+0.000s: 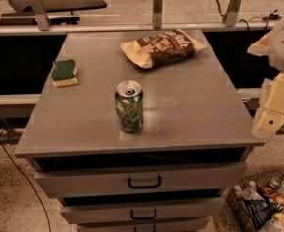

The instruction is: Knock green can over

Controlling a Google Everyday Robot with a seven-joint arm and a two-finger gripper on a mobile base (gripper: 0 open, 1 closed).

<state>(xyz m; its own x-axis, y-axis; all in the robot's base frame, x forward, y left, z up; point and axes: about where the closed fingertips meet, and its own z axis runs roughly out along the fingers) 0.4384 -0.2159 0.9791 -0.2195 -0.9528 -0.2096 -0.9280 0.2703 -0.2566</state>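
currently the gripper hangs beside the cabinet, apart from the green can.

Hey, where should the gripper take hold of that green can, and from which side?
Probably grip the green can around its mid-body, coming in level from the picture's right, where the gripper hangs beyond the cabinet top. The can stands upright, its round sides bare; sponge and chip bag lie well apart.

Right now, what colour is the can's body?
Green, pale streaks on can, camera view; gripper at right, beside cabinet.
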